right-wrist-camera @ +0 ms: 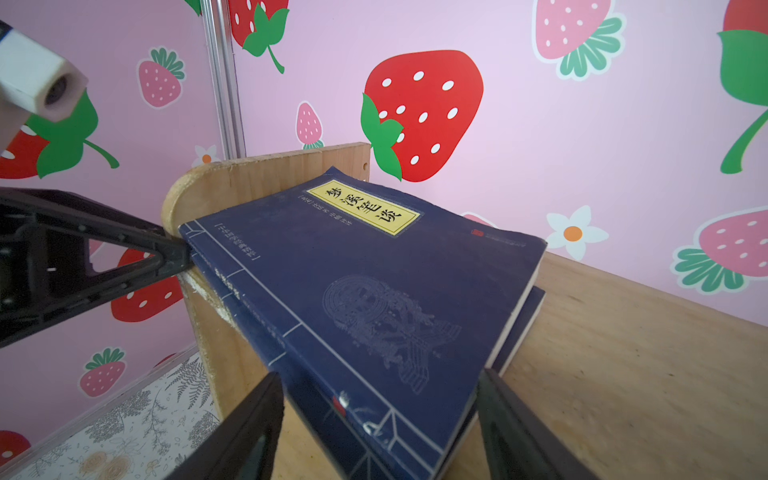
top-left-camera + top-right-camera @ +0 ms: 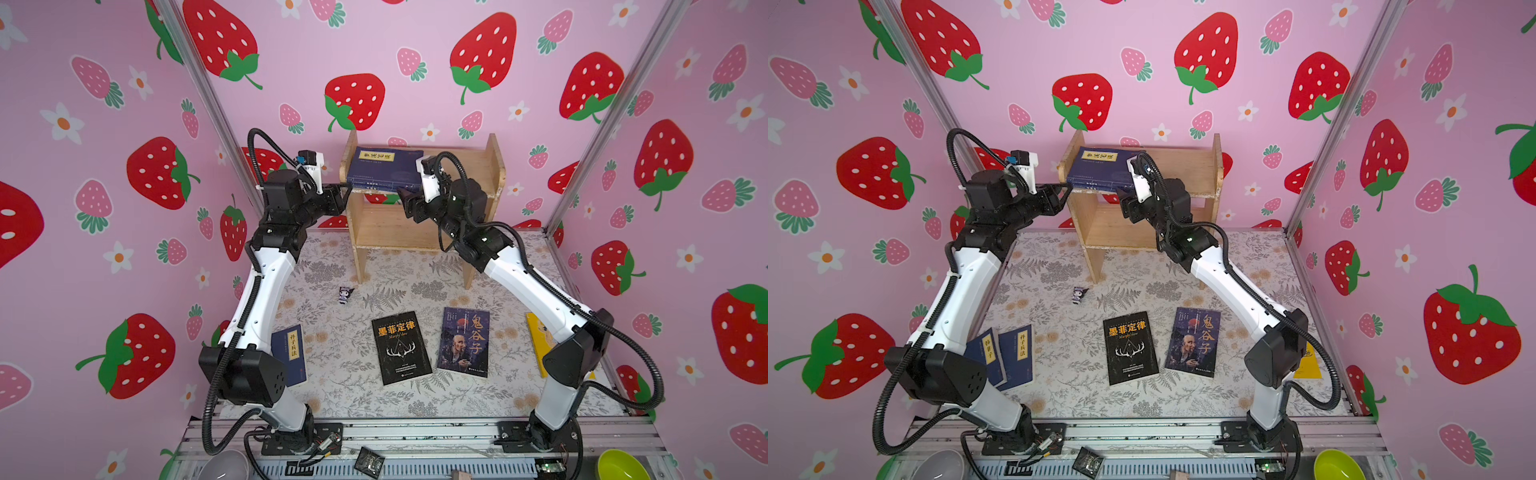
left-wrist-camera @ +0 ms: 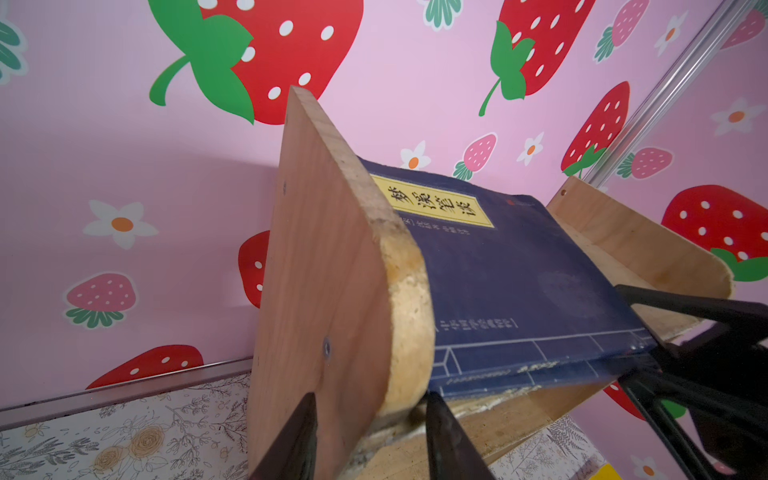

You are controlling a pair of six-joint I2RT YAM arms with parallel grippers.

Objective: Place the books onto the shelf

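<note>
Floral mat [image 2: 353,399]: yellow book [image 2: 536,332] mostly hidden behind right arm [image 2: 523,282].

black book [image 2: 401,348] 墨菲定律, dark book [image 2: 464,342] 鬼谷子

Both arms reach forward and inward; left pincer [image 2: 347,190] parted narrowly; right pincer [image 2: 409,203] spread wide.

Bright, even light; soft shadow on the wall [image 3: 187,199] beside the shelf [image 3: 324,249]; wide-angle curvature at top-view edges.
</note>
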